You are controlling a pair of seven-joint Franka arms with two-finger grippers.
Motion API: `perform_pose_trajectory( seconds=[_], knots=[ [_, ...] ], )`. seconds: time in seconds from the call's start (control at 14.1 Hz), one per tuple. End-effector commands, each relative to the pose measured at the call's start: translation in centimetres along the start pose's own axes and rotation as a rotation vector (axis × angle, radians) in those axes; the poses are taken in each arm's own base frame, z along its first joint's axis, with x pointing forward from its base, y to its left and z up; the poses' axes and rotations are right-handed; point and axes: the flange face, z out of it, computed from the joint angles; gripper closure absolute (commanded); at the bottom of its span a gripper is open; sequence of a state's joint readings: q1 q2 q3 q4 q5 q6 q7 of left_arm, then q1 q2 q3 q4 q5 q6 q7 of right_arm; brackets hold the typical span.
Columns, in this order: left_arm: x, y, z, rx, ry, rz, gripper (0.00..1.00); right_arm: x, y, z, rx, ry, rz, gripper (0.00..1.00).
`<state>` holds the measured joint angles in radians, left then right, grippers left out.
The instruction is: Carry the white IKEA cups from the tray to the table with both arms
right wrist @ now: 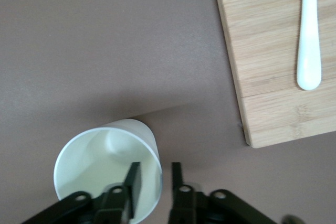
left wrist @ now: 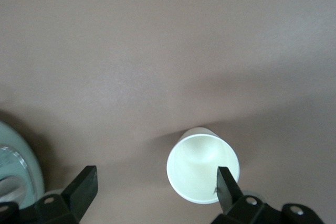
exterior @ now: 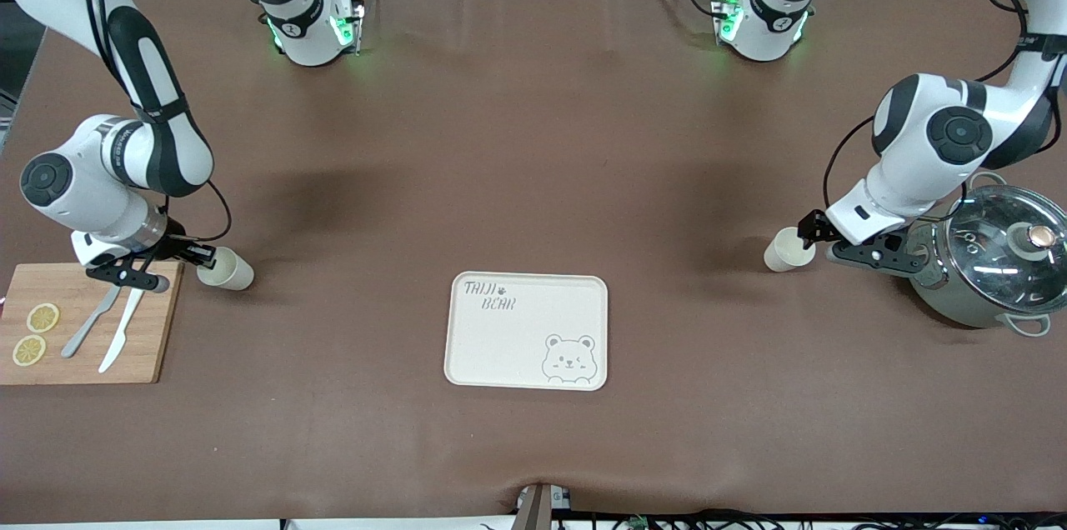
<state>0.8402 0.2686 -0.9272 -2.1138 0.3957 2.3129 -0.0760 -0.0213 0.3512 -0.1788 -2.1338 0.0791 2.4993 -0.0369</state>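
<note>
The brown table [exterior: 533, 138] is carrying everything, and its largest load – a lidded steel pot [exterior: 992, 263] – is sitting just beside the left gripper [exterior: 821, 240], at the left arm's end. A bamboo cutting board [exterior: 83, 326] is lying under and beside the right gripper [exterior: 196, 257] at the right arm's end, bearing a grey knife [exterior: 90, 322], a white knife [exterior: 121, 332] and two lemon slices [exterior: 35, 334]. The cream bear-printed tray [exterior: 527, 330] is resting between the two grippers, well apart from both and nearer the front camera. The left gripper's jaws are standing wide apart, one finger [left wrist: 227, 186] raised well above the rim of one white cup [exterior: 788, 251], the other finger well clear of it – the cup is standing on the table, not clamped. The right gripper's jaws are standing narrowly apart astride the wall of the other white cup [exterior: 227, 267], one finger [right wrist: 134, 182] inside the rim and one outside; this cup is standing on the table just beside the board's corner.
</note>
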Motion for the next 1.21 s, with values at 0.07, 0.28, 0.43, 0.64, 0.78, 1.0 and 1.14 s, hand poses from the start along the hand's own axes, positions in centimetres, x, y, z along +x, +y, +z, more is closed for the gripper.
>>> perform_pose_trajectory(
  seconds=[0.07, 0.28, 0.43, 0.64, 0.78, 1.0, 1.14],
  knots=[
    [2.6, -0.1, -6.9, -0.019, -0.037, -0.045, 0.00, 1.6, 0.9, -3.8, 0.019, -0.086, -0.002, 0.00],
    [4.1, -0.7, -11.4, -0.045, -0.032, -0.068, 0.00, 3.7, 0.5, -8.3, 0.024, -0.163, -0.015, 0.00],
    [4.7, -0.5, -14.0, -0.043, -0.025, -0.067, 0.00, 5.9, -0.7, -12.0, 0.030, -0.088, -0.037, 0.00],
    [5.1, -1.0, -17.9, -0.045, -0.032, -0.079, 0.00, 8.4, -3.0, -18.4, 0.030, -0.071, -0.078, 0.00],
    [5.1, -0.7, -19.8, -0.054, -0.035, -0.085, 0.00, 9.3, -4.0, -22.8, 0.035, -0.037, -0.096, 0.00],
    [4.9, -0.6, -21.4, -0.051, -0.050, -0.094, 0.00, 9.4, -5.5, -27.1, 0.052, -0.001, -0.122, 0.00],
    [5.3, 2.7, -21.8, -0.044, -0.064, -0.058, 0.00, 7.7, -9.0, -29.7, 0.072, 0.007, -0.182, 0.00]
  ],
)
